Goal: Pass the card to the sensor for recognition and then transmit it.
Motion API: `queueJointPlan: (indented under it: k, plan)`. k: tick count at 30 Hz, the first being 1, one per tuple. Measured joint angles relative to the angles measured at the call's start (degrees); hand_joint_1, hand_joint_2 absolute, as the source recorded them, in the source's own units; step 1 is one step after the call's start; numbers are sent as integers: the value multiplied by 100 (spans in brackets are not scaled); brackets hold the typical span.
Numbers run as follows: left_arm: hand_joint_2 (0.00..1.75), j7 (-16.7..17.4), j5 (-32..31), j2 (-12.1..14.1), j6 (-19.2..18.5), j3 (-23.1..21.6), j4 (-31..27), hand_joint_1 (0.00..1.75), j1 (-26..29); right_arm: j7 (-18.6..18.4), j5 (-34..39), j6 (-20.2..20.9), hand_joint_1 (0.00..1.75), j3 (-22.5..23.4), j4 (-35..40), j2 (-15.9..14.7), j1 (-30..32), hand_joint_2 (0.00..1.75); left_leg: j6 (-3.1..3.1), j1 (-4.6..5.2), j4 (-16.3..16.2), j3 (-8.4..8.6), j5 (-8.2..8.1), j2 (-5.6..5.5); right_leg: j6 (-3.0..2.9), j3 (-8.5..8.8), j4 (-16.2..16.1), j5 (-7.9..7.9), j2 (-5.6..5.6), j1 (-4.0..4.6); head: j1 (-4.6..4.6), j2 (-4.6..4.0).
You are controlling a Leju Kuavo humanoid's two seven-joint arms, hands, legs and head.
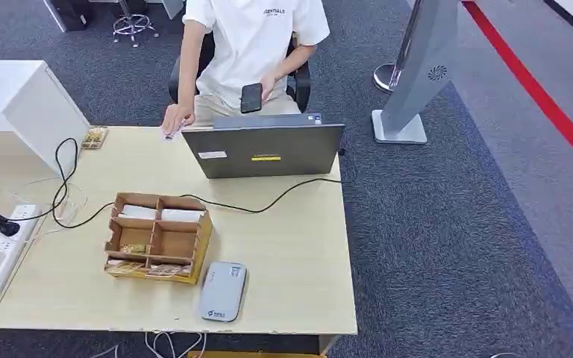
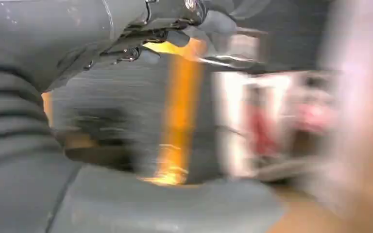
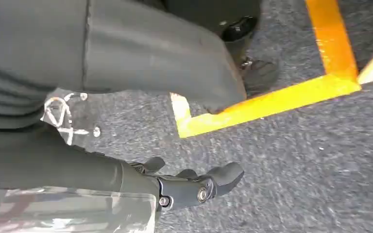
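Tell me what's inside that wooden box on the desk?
The wooden box has open compartments. The two far ones hold white cards; a near left one holds something small and yellowish. What lies beneath the cards is covered.

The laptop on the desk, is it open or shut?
Open: the laptop lid stands upright, its back facing the head camera.

floor: grey carpet point(image 1: 448, 224) | red line point(image 1: 537, 89) | wooden table point(image 1: 298, 253)

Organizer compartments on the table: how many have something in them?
5, as far as I can tell, in the wooden organizer: white stacks in the two far compartments, a small gold item middle-left, and cards along the near row. The walls may hide more.
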State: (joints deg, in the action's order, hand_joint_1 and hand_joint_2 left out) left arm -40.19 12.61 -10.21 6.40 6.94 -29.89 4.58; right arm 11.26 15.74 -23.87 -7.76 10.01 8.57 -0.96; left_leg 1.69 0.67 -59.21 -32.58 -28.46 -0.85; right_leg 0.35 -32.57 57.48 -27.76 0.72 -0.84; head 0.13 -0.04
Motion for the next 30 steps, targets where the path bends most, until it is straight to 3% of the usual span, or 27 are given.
queueJointPlan:
  k: [1, 2, 3, 5, 7, 10, 13, 18, 23, 30]
  plan:
    - [175, -8, -451, -114, -503, 1094, -1069, 0, 78, -22, -17, -28, 0, -19, -7, -6, -8, 175, -3, -7, 1, -13, 4, 20, -4, -2, 3, 14, 22, 6, -29, 0]
    - [175, -20, -415, -247, -566, 1749, -1765, 0, 97, -20, -35, -57, 0, -46, -7, -7, -11, 175, -16, -17, 5, -17, 11, 21, -8, 4, 3, 16, 25, 8, -9, 0]
    - [175, 31, -160, -398, -373, 2290, -2346, 0, 76, -20, -39, -76, 0, -77, -13, -7, -12, 175, -29, -18, 6, -11, 1, 36, -12, 11, 3, 18, 42, 9, 15, 0]
    - [175, -7, 473, -581, 511, 3229, -3701, 0, 376, -13, -55, -83, 0, -114, -20, -7, 12, 175, -33, -20, 4, 22, -24, 136, -18, 2, 6, 23, 145, 12, -18, 0]
    - [175, -15, 614, -682, 872, 3562, -4790, 0, 686, -13, -42, -96, 0, -122, -24, -7, 44, 175, -29, -20, 1, 24, -24, 131, -15, -5, 4, 19, 145, 13, -37, 0]
    - [175, -15, 638, -776, 1280, 3139, -6102, 0, 1074, -9, -17, -107, 0, -127, -28, -7, 5, 175, -20, -21, 2, 7, -19, 25, -3, 15, 3, -12, 44, 14, -33, 0]
    - [175, -17, 492, -883, 1810, 2691, -7208, 0, 1391, 0, -13, -107, 0, -129, -28, -7, -40, 175, -19, -18, 2, 9, -19, 24, -3, 26, 3, -11, 40, 13, -20, 0]
    - [175, -15, 221, -935, 2297, 2103, -8451, 0, 1732, 15, -9, -92, 0, -129, -28, -7, -39, 175, -18, -14, 1, 9, -19, 24, 0, 27, 2, -9, 38, 10, -17, 0]
    - [175, -15, 24, -979, 2536, 1660, -9139, 0, 1902, 24, 4, -83, 0, -129, -28, -7, -40, 175, -18, -14, 1, 10, -20, 23, 0, 28, 2, -9, 34, 10, -17, 0]
    - [175, -15, -37, -1005, 2584, 1448, -9487, 0, 1974, 24, 5, -81, 0, -127, -28, -7, -41, 175, -18, -16, 1, 10, -19, 23, 0, 28, 2, -9, 33, 11, -17, 0]
